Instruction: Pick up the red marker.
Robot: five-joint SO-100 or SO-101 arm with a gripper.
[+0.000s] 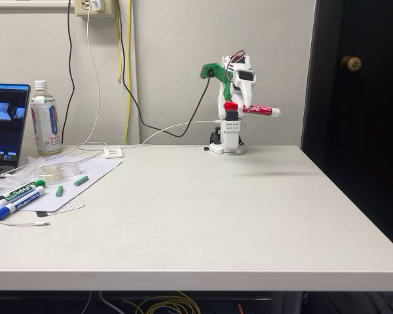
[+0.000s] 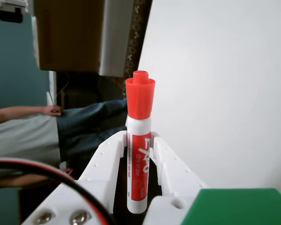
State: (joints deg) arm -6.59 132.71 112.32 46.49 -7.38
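Pale table (image 1: 203,216), red marker (image 1: 257,109) held well above it at the back.

From the fixed view we see the arm folded up near the wall, the gripper (image 1: 234,104) closed on the marker, which sticks out level to the right, clear of the table; green and blue markers (image 1: 16,198) lie at the left edge beside a laptop (image 1: 5,124) and a bottle (image 1: 46,119). From the wrist view we see both fingers (image 2: 107,157) pressed against the white barrel just below the red cap, with the marker (image 2: 139,159) running straight between them. We judge it light, stiff and rather smooth, so a hold on the barrel's middle seems safest against slipping or swivelling; the lift looks done.
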